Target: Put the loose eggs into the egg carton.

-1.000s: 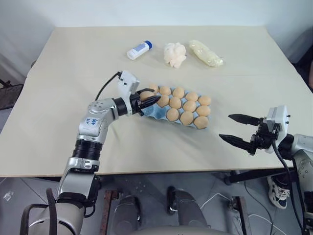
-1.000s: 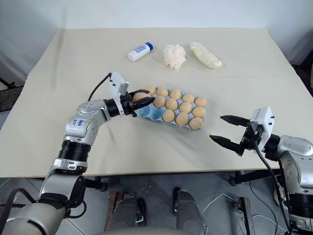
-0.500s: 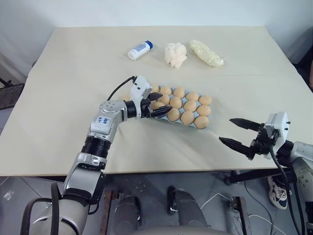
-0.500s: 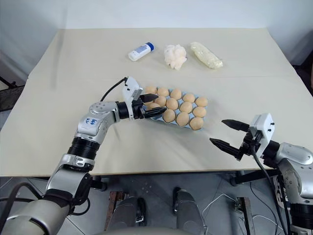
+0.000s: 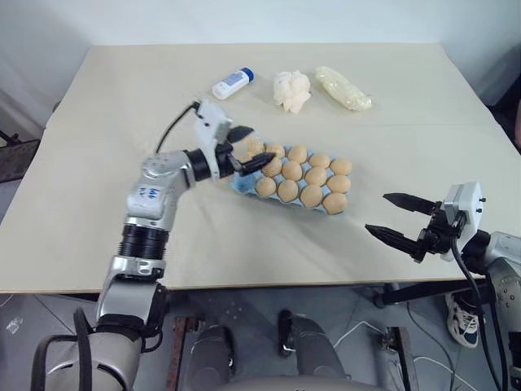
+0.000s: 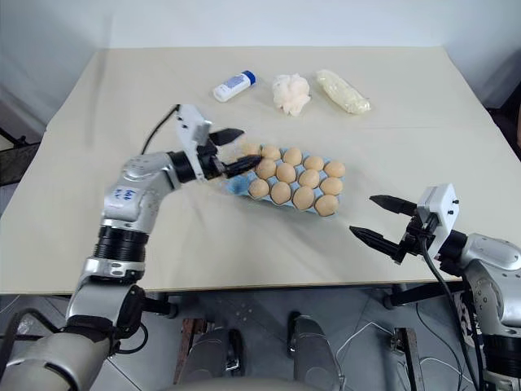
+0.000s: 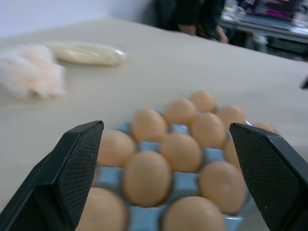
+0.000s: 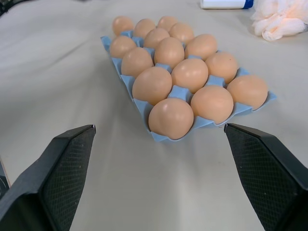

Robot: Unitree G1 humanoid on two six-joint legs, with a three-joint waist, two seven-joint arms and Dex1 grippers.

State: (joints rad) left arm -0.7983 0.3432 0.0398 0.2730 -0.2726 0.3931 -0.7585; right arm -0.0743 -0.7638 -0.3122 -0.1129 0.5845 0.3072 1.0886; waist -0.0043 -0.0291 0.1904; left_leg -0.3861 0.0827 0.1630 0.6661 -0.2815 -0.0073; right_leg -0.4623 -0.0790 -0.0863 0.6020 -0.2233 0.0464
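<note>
While the left hand [image 5: 242, 151] hovers spread and empty over the egg carton's [image 8: 140, 103] nine o'clock end, dipping could crack seated eggs [image 8: 172, 117]; right hand [image 5: 400, 217] gapes idle.

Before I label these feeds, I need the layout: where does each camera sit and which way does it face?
Head eyes: forward and down over the table; both arms show.
Left wrist: along the open left gripper at the egg carton.
Right wrist: along the open right gripper at the carton's other end.
Shared: carton, eggs, white wad.
</note>
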